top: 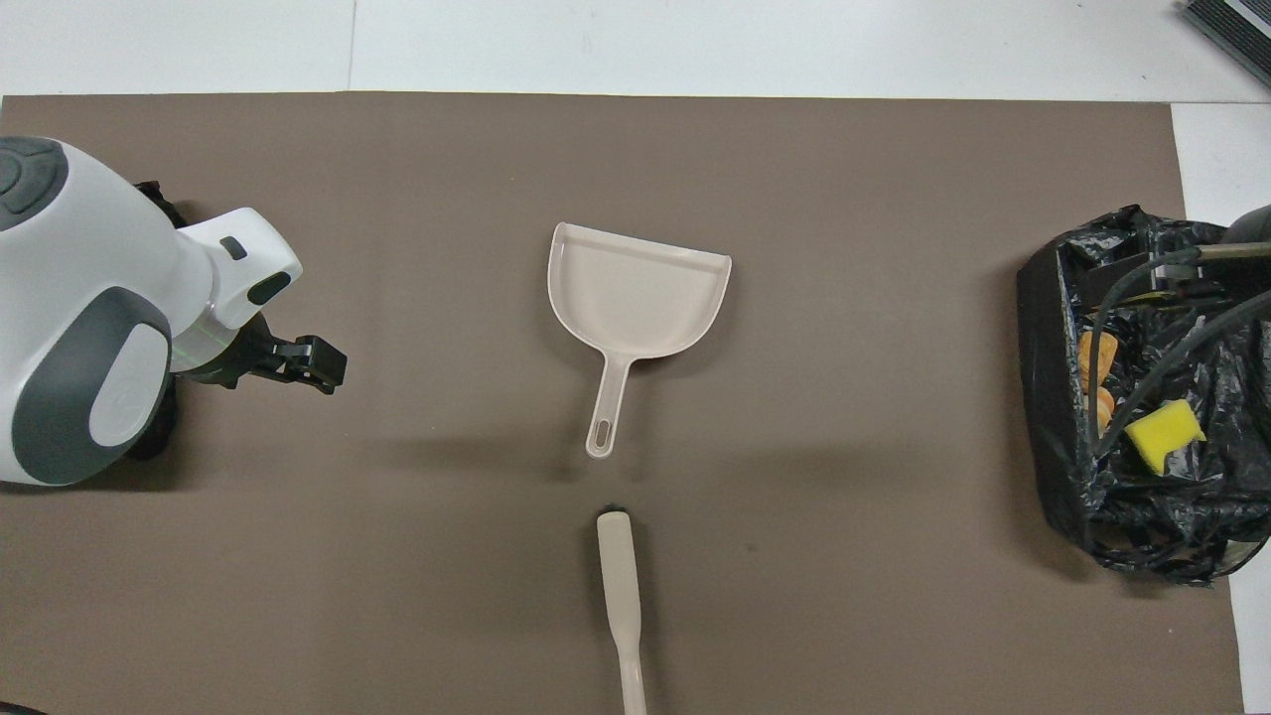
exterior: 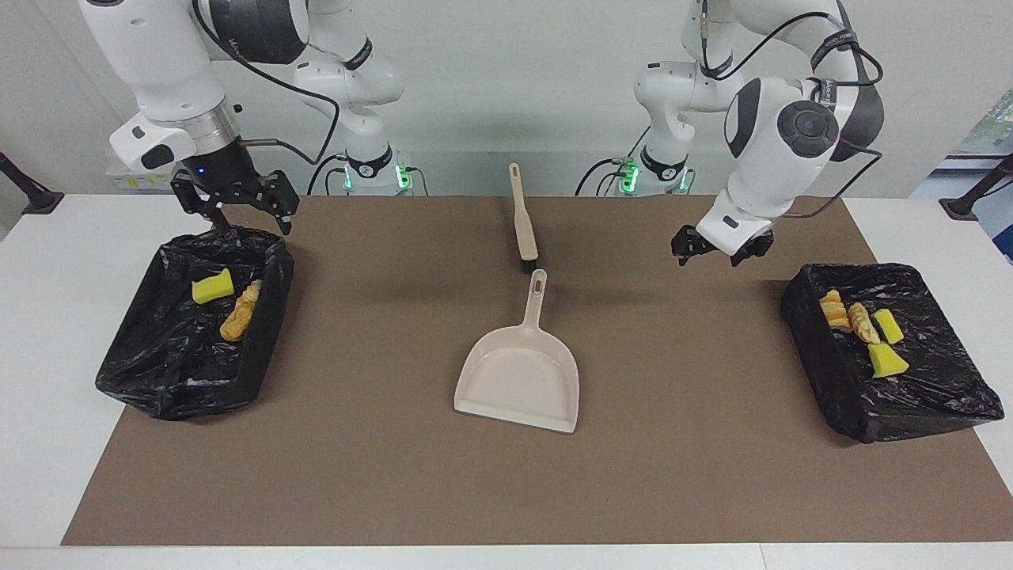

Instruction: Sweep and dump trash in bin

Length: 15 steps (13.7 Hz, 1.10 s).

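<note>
Jaws of both grippers stand released and carry nothing. Left gripper [exterior: 720,247] hangs over the brown mat [exterior: 681,475], just beside the robot-side corner of the black-bagged rectangular bin [exterior: 934,396] at the left arm's end of the tabletop; four pieces of trash lie in that bin, below and to one side of it: a tan-and-orange bread-like bit [exterior: 832,309], a tan twisted bit [exterior: 861,323], a small yellow sponge chunk [exterior: 888,325] and a yellow sponge wedge [exterior: 886,361]. Right gripper [exterior: 237,207] hangs over the robot-side rim of the second black-bagged bin [exterior: 158,380] at the right arm's end, with a yellow sponge block [exterior: 212,286] and a tan bread-like piece [exterior: 240,314] lying in the bin just under it. Well apart from both grippers, midway between them, the beige plastic dustpan [exterior: 518,380] lies flat on the mat, its handle toward the robots, and the beige brush with black bristles [exterior: 522,218] lies just past that handle's end, not touching it. Between each bin and the dustpan the mat is open, and a broad strip of it runs to the edge away from the robots. White tabletop [exterior: 47,317] shows outside the mat at both ends.
</note>
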Each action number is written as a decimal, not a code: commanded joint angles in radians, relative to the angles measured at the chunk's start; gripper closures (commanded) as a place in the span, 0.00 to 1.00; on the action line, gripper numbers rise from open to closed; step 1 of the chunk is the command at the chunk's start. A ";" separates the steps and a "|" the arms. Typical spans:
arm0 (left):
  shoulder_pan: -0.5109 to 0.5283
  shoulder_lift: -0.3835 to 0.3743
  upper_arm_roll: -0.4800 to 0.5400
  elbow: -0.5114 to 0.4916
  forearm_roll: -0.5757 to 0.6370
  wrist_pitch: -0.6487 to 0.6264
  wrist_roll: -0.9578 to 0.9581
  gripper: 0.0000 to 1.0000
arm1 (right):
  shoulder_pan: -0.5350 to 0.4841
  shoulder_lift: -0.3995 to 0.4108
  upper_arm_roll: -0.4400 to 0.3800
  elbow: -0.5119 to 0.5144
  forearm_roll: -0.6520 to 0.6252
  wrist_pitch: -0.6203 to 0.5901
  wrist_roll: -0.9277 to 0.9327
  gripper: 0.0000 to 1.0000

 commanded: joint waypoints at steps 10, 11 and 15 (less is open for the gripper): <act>0.169 -0.076 0.011 0.188 -0.002 -0.092 0.265 0.00 | -0.012 -0.017 0.007 -0.018 0.014 -0.006 -0.021 0.00; 0.169 -0.079 0.013 0.227 -0.002 -0.120 0.265 0.00 | -0.012 -0.017 0.007 -0.018 0.014 -0.006 -0.021 0.00; 0.169 -0.042 0.016 0.372 -0.005 -0.237 0.265 0.00 | -0.012 -0.017 0.007 -0.018 0.014 -0.006 -0.021 0.00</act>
